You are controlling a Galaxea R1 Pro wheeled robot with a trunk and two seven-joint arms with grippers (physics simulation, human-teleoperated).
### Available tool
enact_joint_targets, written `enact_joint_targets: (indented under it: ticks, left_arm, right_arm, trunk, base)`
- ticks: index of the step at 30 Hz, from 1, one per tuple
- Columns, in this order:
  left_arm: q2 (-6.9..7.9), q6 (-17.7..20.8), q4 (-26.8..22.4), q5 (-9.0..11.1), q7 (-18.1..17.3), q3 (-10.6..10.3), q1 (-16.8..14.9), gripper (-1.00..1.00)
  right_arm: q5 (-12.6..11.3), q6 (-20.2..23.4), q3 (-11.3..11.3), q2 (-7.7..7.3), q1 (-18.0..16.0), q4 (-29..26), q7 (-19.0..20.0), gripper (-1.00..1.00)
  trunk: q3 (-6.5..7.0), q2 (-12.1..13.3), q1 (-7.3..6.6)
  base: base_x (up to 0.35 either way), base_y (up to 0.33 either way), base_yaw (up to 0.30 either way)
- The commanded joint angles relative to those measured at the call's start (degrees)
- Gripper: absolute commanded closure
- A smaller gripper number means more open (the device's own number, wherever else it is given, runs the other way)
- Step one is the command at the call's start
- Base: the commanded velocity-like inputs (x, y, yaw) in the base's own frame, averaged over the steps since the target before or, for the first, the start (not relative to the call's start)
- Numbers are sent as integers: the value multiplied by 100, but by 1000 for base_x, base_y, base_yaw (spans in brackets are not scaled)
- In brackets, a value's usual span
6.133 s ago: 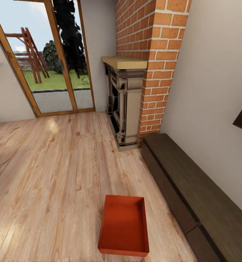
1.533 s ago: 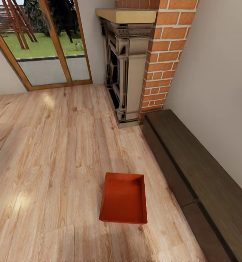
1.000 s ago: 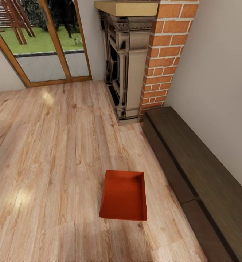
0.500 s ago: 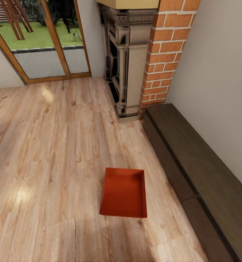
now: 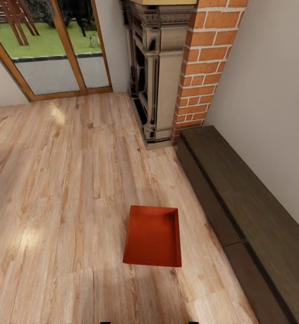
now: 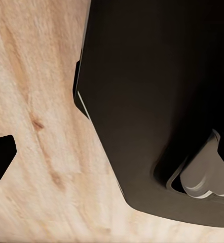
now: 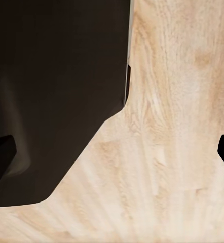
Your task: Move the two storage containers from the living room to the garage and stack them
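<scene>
Indoors | orange-red storage container [image 5: 152, 236] lay on wood-plank floor [image 5: 59, 189] near dark bench [image 5: 239, 211] | jaw state could not be told

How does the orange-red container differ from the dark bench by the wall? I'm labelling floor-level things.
The storage container is bright orange-red, the low bench dark brown wood. The container is an open-topped box standing alone on the plank floor; the bench is a long flat-topped slab running along the wall. Both are rectangular and sit low.
</scene>
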Motion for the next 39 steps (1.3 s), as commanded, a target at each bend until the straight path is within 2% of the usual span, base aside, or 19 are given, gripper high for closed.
enact_joint_targets:
  ticks: [1,11,21,22,25,27,29,30,31,32,36,38,39]
  left_arm:
    - [2,-17,4,38,5,-36,-2,-100]
    - [-2,-18,4,13,-4,-61,-2,-100]
    - [0,0,-42,-6,9,-53,-2,-100]
    - [9,3,-124,-6,11,-50,-4,-100]
    - [144,57,-846,-1,23,-46,-9,-100]
    - [207,70,-1115,3,26,-45,-10,-100]
    - [339,107,-1543,17,20,-38,-20,-100]
    - [430,182,-1816,26,12,-34,-33,-100]
    - [546,431,-2199,36,4,-27,-47,-100]
    - [597,688,-2441,40,4,-24,-62,-100]
    - [640,1698,-3236,23,40,-20,-120,-100]
    - [656,2334,-3749,-3,270,-20,-138,-100]
    - [665,2580,-3990,-4,415,-19,-143,-100]
  right_arm:
    - [10,-35,-2,3,-7,18,-7,-100]
    - [47,-26,2,8,-8,18,15,-100]
    - [-27,14,-50,90,-6,10,-83,-100]
    - [-37,27,-52,95,-7,-23,-77,-100]
    - [-63,75,-60,101,-7,-714,-52,-100]
    - [-68,117,-64,105,-7,-1016,-59,-100]
    - [-70,210,-66,136,-6,-1467,-75,-100]
    - [-69,274,-66,183,3,-1734,-83,-100]
    - [-68,398,-67,269,11,-2045,-94,-100]
    - [-68,525,-67,314,-17,-2184,-100,-100]
    - [-61,1116,-67,375,-343,-2507,-120,-100]
    - [-64,1724,-67,391,-732,-2694,-130,-100]
    - [-65,1838,-67,394,-810,-2716,-132,-100]
  trunk:
    - [-3,-3,0]
    - [-4,-3,0]
    - [-4,-3,0]
    - [-4,-3,0]
    - [-4,-3,0]
    - [-4,-3,0]
    - [-4,-3,0]
    - [-4,-3,0]
    - [-4,-3,0]
    - [-4,-3,0]
    - [-4,-3,0]
    - [-4,-3,0]
    - [-4,-3,0]
  base:
    - [0,0,0]
    - [0,0,0]
    - [0,0,0]
    - [0,0,0]
    - [0,0,0]
    - [0,0,0]
    - [0,0,0]
    - [0,0,0]
    - [0,0,0]
    - [0,0,0]
    - [0,0,0]
    - [0,0,0]
    - [0,0,0]
